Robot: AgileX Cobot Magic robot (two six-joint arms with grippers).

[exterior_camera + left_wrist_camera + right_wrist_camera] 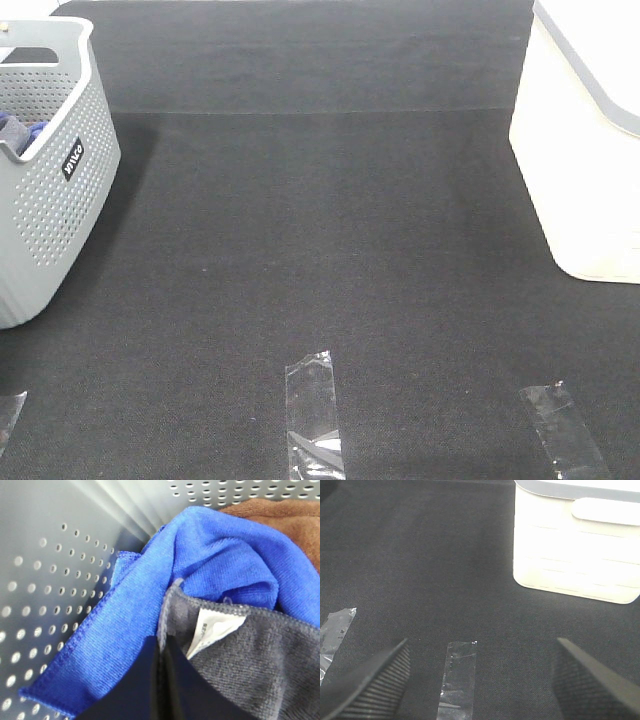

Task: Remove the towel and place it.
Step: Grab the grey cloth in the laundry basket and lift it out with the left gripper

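Observation:
In the left wrist view the greyish towel (250,660), with a white label (212,630) sewn at its hem, lies inside the perforated grey basket (50,580). My left gripper (161,680) is down in the basket, its dark fingers pinched together on the towel's hem edge. A bright blue cloth (200,565) wraps around and behind the towel. My right gripper (481,650) hangs open over the black mat (420,555) with nothing between its fingers. Neither gripper shows in the exterior high view.
The grey basket (50,200) stands at the left edge of the mat, with blue cloth (25,130) peeking over its rim. A brown cloth (290,520) lies deeper in it. A white bin (590,150) sits at the right. Clear tape strips (312,410) mark the near mat.

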